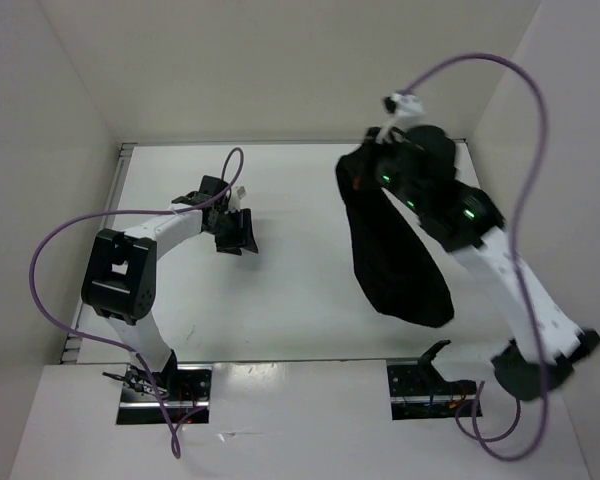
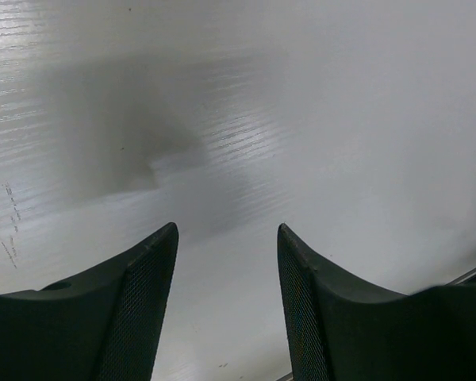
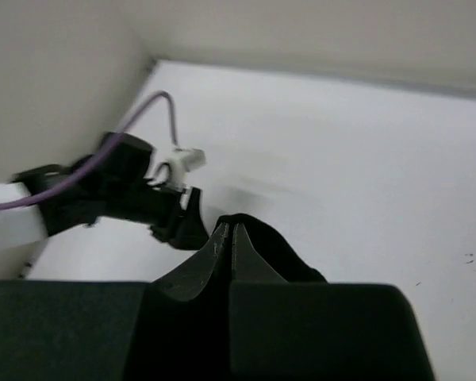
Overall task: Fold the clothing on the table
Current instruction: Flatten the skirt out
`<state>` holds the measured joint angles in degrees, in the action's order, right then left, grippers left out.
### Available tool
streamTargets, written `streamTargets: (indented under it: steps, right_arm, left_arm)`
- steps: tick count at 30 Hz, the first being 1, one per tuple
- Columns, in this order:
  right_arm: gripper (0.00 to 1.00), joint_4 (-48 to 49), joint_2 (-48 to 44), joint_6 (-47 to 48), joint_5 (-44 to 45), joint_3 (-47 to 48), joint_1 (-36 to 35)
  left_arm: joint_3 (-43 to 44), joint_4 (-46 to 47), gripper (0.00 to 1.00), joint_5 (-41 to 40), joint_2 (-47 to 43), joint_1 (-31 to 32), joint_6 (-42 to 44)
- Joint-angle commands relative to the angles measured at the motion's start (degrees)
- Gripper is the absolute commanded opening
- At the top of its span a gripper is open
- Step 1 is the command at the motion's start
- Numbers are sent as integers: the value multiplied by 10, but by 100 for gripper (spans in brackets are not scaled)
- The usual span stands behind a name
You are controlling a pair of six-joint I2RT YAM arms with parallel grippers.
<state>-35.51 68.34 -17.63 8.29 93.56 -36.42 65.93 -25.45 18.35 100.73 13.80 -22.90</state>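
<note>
Black jaws standing apart, white table [image 2: 325, 103] beneath

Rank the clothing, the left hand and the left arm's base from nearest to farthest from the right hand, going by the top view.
1. clothing, hanging from the right hand
2. left hand, mid-left
3. left arm's base, near-left edge

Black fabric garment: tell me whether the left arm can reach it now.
Probably yes: the left gripper is open and empty, and only white table lies between it and the black fabric garment hanging from the shut right gripper.
</note>
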Motion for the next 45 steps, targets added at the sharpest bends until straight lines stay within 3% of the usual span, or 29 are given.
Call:
streamTargets:
  steps: [1, 5, 10, 14, 20, 24, 25, 27, 29, 30, 36, 41, 45]
  right_arm:
    - [0, 23, 180, 23, -59, 16, 37]
    - [0, 33, 331, 37, -53, 77, 43]
    - [26, -8, 456, 50, -7, 205, 43]
    - [37, -3, 456, 50, 37, 218, 48]
    - [42, -27, 419, 50, 60, 185, 48]
    - [43, -36, 402, 16, 74, 102, 48]
    - [41, -36, 396, 10, 74, 86, 48]
    - [27, -36, 389, -4, 74, 37, 48]
    - [6, -36, 381, -23, 74, 7, 48]
    - [0, -63, 376, -45, 59, -33, 48]
    - [0, -77, 363, -86, 62, -144, 48]
    - [0, -102, 440, -116, 88, -182, 48]
    - [0, -78, 457, -109, 18, -214, 37]
  left_arm:
    - [-4, 8, 61, 10, -19, 0, -7]
    - [-4, 8, 61, -2, -25, -5, -7]
    - [-4, 8, 62, -7, -31, -5, -7]
    - [2, 8, 62, -12, -31, -11, -7]
    - [-21, 64, 62, 58, -48, -5, -29]
    - [-21, 72, 62, 82, -26, 29, -41]
    - [-16, 72, 61, 82, -18, 37, -41]
    - [-8, 72, 61, 98, -12, 61, -41]
    - [8, 84, 61, 113, -7, 79, -41]
    - [29, 84, 61, 124, -2, 105, -46]
    - [39, 61, 61, 106, 23, 124, -26]
    - [10, 79, 61, 87, -6, 124, -40]
    - [10, 58, 62, 73, -18, 108, -34]
